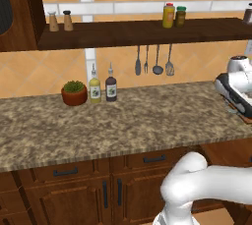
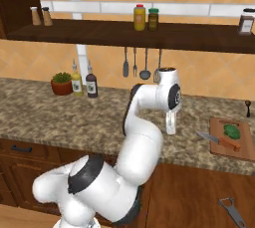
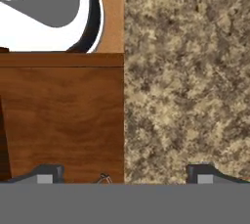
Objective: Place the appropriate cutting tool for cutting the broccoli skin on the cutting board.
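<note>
Reddish board [image 2: 219, 148] holds broccoli [image 2: 231, 131] and knife [image 2: 219, 140]; gripper [image 2: 171, 126] spread wide, empty, over counter [image 2: 45, 117] edge.

The tool [image 3: 124, 175] points down over the edge of the surface [image 3: 188, 76], its two dark fingertips [image 3: 46, 174] standing wide apart at 7 and 5 o'clock with nothing between them. The speckled brown granite surface takes up the half of the view from 12 through 3 to 6 o'clock. Its straight edge runs from 12 to 6 o'clock through the middle. Toward 9 o'clock lies a reddish-brown wooden cabinet front [image 3: 63, 120] with visible grain, topped by a darker rail. A small thin grey object [image 3: 103, 178] shows near 6 o'clock, too small to identify.
</note>
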